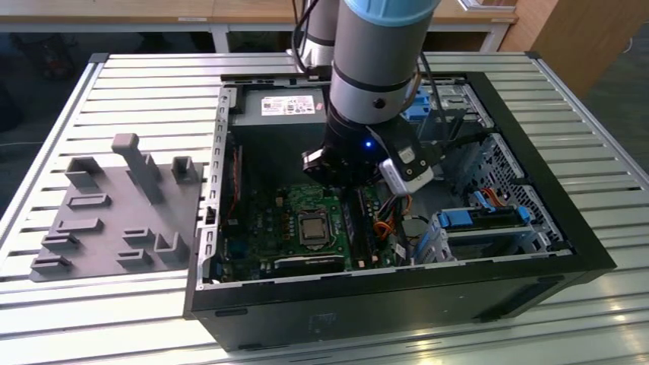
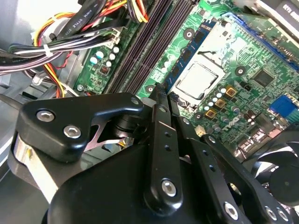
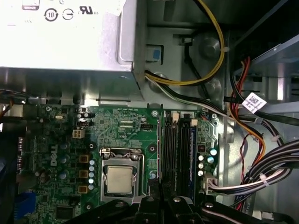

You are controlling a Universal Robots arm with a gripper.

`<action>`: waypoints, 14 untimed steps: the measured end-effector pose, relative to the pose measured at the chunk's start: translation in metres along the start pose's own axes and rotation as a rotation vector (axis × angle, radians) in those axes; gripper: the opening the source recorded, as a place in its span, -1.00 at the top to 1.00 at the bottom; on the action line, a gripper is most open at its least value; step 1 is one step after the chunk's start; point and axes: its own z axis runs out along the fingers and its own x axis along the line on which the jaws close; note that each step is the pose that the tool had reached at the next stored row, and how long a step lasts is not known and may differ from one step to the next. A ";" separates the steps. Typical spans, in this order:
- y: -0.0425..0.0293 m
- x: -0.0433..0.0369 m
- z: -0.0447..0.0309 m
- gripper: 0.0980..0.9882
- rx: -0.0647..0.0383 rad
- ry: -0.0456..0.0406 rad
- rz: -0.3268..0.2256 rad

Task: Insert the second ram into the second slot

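A thin dark-blue stick, the second ram (image 2: 190,51), is held on edge by my gripper above the board. In the first wrist view it is a thin line (image 3: 161,154) beside the dark slots (image 3: 175,154). Another blue stick (image 3: 192,158) sits in the slot farthest from the processor (image 3: 119,179). My gripper (image 2: 164,92) is shut, its black fingers (image 2: 159,140) nearly together. The tips hold the second ram. In the exterior view the gripper (image 1: 350,179) hangs low inside the open computer case, over the slots (image 1: 350,222).
Bundles of black, yellow and red cables (image 3: 261,168) run beside the slots. The silver power supply (image 1: 284,106) fills the case's far end, and drive cages with blue clips (image 1: 487,220) stand at the exterior view's right. A grey holder fixture (image 1: 112,213) lies on the slatted table at the left.
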 end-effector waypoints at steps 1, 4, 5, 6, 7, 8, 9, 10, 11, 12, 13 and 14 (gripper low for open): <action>-0.0001 -0.0007 0.0005 0.91 0.000 0.0000 0.001; -0.0006 -0.0012 0.0025 0.91 -0.003 0.0004 0.002; -0.0007 -0.0012 0.0032 0.91 -0.003 0.0006 0.002; -0.0010 -0.0013 0.0036 0.91 -0.003 0.0010 0.002; -0.0014 -0.0013 0.0039 0.91 -0.004 0.0011 0.002; -0.0020 -0.0013 0.0041 0.91 -0.004 0.0013 0.002; -0.0026 -0.0013 0.0045 0.91 -0.004 0.0013 0.002; -0.0033 -0.0013 0.0046 0.91 -0.004 0.0013 0.002; -0.0040 -0.0012 0.0047 0.91 -0.004 0.0013 0.002; -0.0046 -0.0012 0.0047 0.91 -0.004 0.0014 0.002; -0.0052 -0.0012 0.0047 0.91 -0.004 0.0016 0.002; -0.0058 -0.0012 0.0047 0.91 -0.005 0.0020 0.002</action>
